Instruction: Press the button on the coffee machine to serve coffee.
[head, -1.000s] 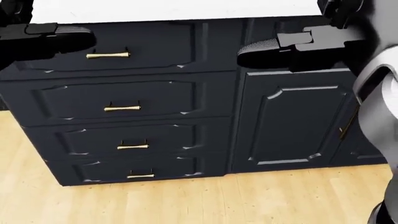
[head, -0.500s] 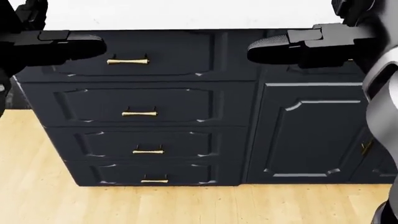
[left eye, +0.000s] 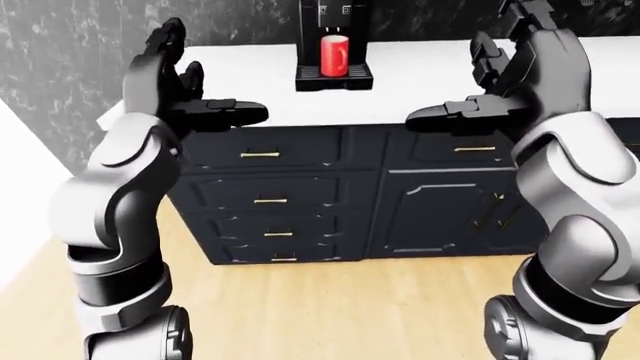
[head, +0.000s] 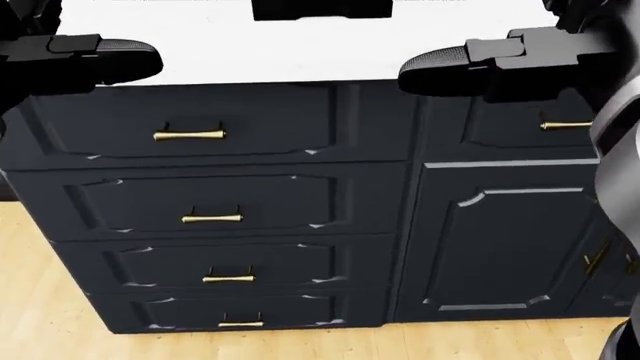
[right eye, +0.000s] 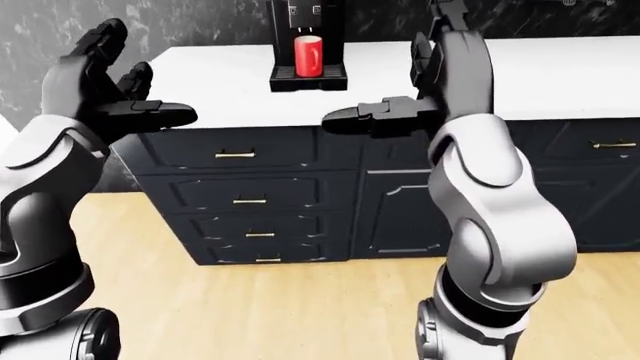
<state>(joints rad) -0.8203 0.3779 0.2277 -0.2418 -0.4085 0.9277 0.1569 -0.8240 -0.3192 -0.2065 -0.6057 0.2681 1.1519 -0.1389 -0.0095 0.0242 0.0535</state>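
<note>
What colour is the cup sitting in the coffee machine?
Red. The cup shows best in the left-eye view, standing under the black coffee machine.

The floor (left eye: 380, 307) looks like light wood planks with a soft, matt finish. The cabinet (head: 300, 217) is painted dark navy and looks smooth with a slight sheen on the raised edges (small pale highlights at the panel corners). The drawer handles (head: 189, 136) look like polished brass metal. The countertop (left eye: 420, 79) is plain white and matt. The wall (left eye: 70, 45) behind it looks like dark, veined stone. The coffee machine (left eye: 331, 30) looks like black plastic, and the cup (left eye: 334, 55) in it is glossy red. The left hand (left eye: 185, 82) and the right hand (left eye: 510, 75) look like matt black plastic, the forearms like smooth grey satin shells.
</note>
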